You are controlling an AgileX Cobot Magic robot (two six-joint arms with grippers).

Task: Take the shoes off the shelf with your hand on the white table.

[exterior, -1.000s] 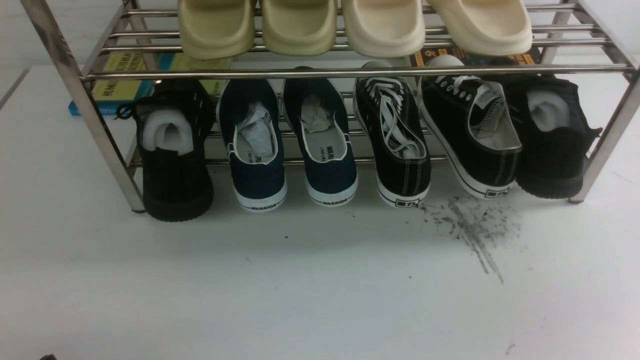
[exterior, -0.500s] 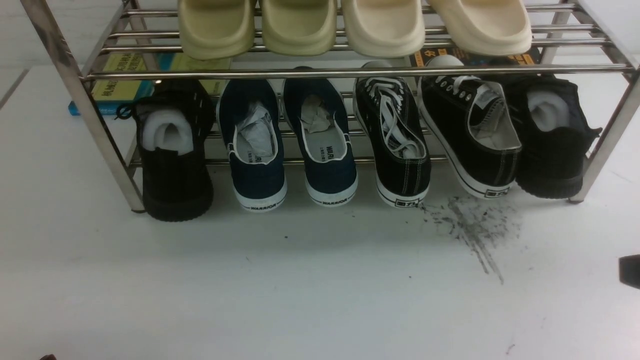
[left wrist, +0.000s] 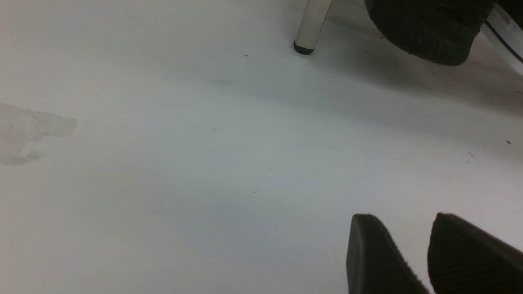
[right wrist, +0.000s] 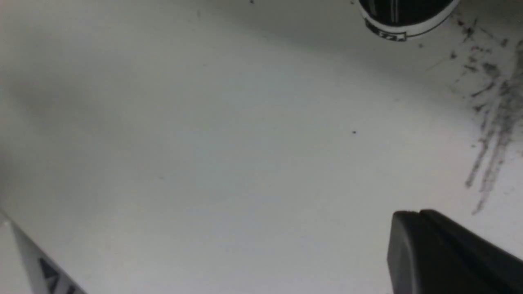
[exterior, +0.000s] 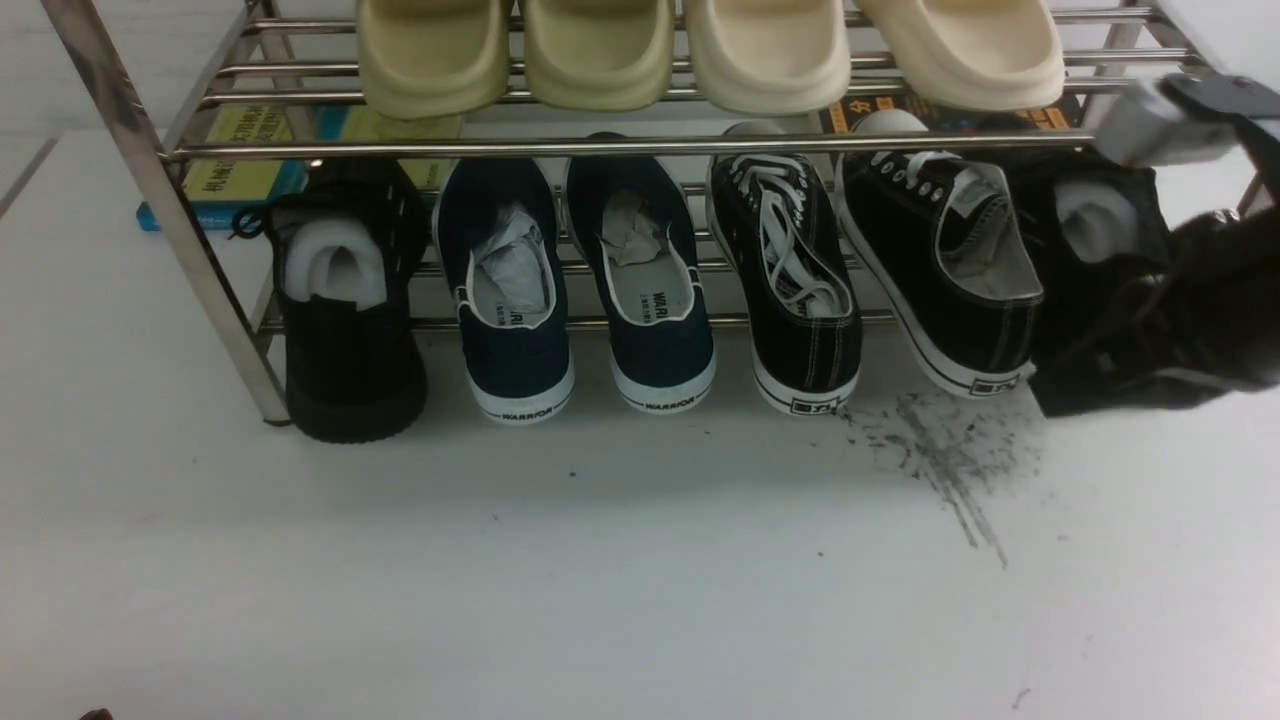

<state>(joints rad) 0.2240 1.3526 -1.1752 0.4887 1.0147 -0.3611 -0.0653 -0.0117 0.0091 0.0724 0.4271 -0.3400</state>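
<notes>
The two black canvas sneakers with white laces, one (exterior: 800, 290) and the other (exterior: 950, 280), stand on the lower tier of the silver shelf (exterior: 620, 145), heels toward me. One heel shows in the right wrist view (right wrist: 402, 20). My right arm (exterior: 1210, 300), blurred, is at the shelf's right end, right of the sneakers. The right gripper (right wrist: 419, 214) is shut and empty above the white table (exterior: 600, 560), near the scuff marks (right wrist: 494, 114). The left gripper (left wrist: 402, 218) is open and empty over bare table near the shelf's left leg (left wrist: 310, 24).
Navy WARRIOR slip-ons (exterior: 515, 300) and black knit shoes (exterior: 345, 310) share the lower tier; the right knit shoe (exterior: 1090, 260) is partly behind my right arm. Cream slippers (exterior: 700, 50) sit on the top tier. Books (exterior: 250, 150) lie behind the shelf.
My right arm has come in from the right edge and risen toward the shelf's right end, now covering part of the right black knit shoe. The shoes have not moved.
</notes>
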